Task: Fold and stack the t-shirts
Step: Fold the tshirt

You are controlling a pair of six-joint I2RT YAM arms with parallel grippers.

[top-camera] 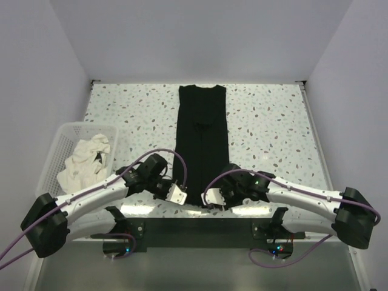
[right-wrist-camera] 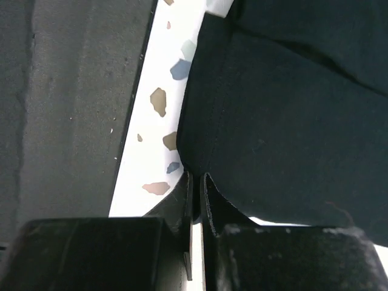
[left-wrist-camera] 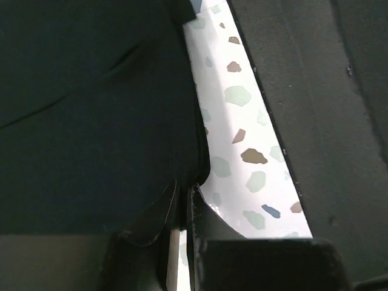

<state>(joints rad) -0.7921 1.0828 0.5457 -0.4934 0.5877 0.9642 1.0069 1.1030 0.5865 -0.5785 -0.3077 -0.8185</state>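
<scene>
The speckled table [top-camera: 267,127] carries the black t-shirt [top-camera: 202,139], already narrowed into a long strip. It lies down the middle, its long axis running straight from the far edge toward the arms' bases. At the table's left side stands a white lattice basket [top-camera: 57,151] with the white t-shirt [top-camera: 85,160] crumpled inside, well apart from the black one and not yet folded. Both arms reach inward to the strip's near end. The left pincer [top-camera: 176,194] sits at its left near corner and the right pincer [top-camera: 216,200] at its right near corner, so each arm is about equally close to its own corner. From either pincer the rest of the shirt stretches directly away, toward the far edge. In the wrist views each pincer is drawn down to a thin slit, with the dark fabric's edge running right into the tips. By the look of it, each is nipping a corner of the hem rather than resting beside it. The likely next move is to lift that near end and carry it forward along the strip's length, folding it over the far part. Both corners would have to travel level, or the fold will skew.
</scene>
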